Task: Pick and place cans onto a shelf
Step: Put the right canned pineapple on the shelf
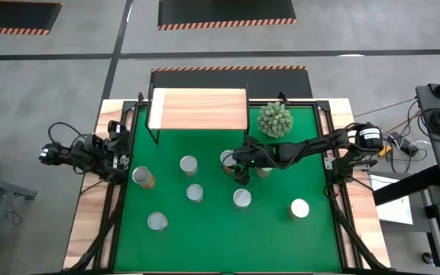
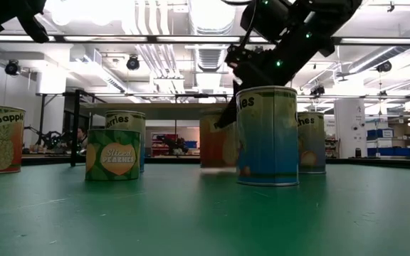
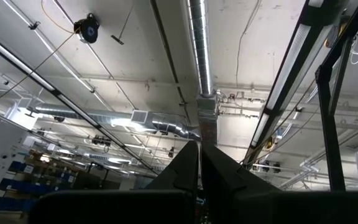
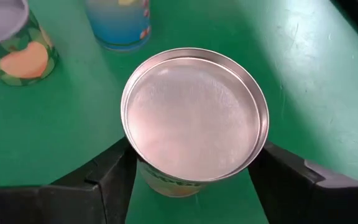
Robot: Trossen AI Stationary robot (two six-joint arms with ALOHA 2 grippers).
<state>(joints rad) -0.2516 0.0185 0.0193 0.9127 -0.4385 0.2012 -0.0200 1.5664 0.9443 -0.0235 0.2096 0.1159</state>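
Industrial hall overhead, ducts and strip lights, then down to the green-matted table (image 1: 281, 229) carrying everything. At its far edge, the shelf (image 1: 198, 109) of pale wood, bare of cans so far, with a spiky green plant (image 1: 274, 119) just beside its right end. Scattered over the mat in front of it, the cans (image 1: 189, 164), all upright, none on the board yet (so an early stage of the job, by the look of it). Stretched in from the right side toward the middle, the right arm, its right gripper (image 1: 239, 164) lowered over one can (image 4: 194, 118) near the centre of the table, just beside another. Seen from the wrist: silver lid squarely between the two dark fingers (image 4: 114, 180), jaws spread wide on either side of the tin, apparently not yet pressing it. Parked at the left edge of the table and pointing up at the ceiling, the left gripper (image 3: 199, 165), jaws drawn together, holding nothing. Step in hand, most likely: the grasp itself. Called for next: closing on the can's sides, lifting clear of the neighbouring tin, then carrying it back to the shelf.
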